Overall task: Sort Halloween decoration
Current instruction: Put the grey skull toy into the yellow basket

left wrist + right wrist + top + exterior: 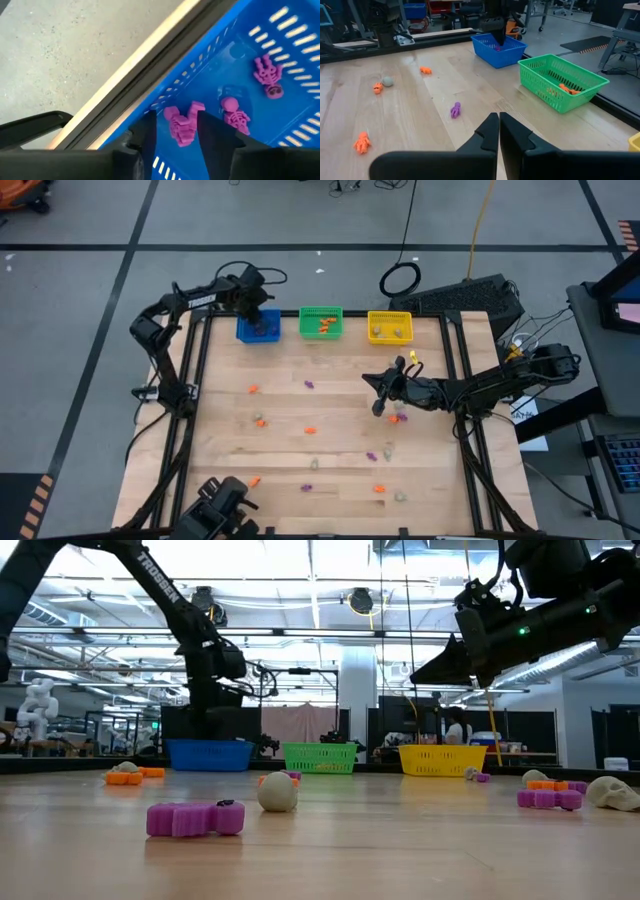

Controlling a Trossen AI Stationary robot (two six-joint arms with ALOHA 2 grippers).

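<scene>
My left gripper (177, 135) hangs inside the blue bin (258, 328) at the table's far left, its fingers open. A purple trinket (182, 125) lies on the bin floor between the fingers, with two more purple skeletons (235, 115) beside it. My right gripper (380, 405) is shut and empty, and the low view (470, 640) shows it well above the table right of centre. Purple (309, 384), orange (254, 390) and pale (388, 448) trinkets lie scattered on the wooden table.
A green bin (321, 322) holding orange trinkets and a yellow bin (389, 327) stand in a row with the blue bin along the far edge. More trinkets lie near the front edge (380, 488). A black frame rail (205, 360) borders the table.
</scene>
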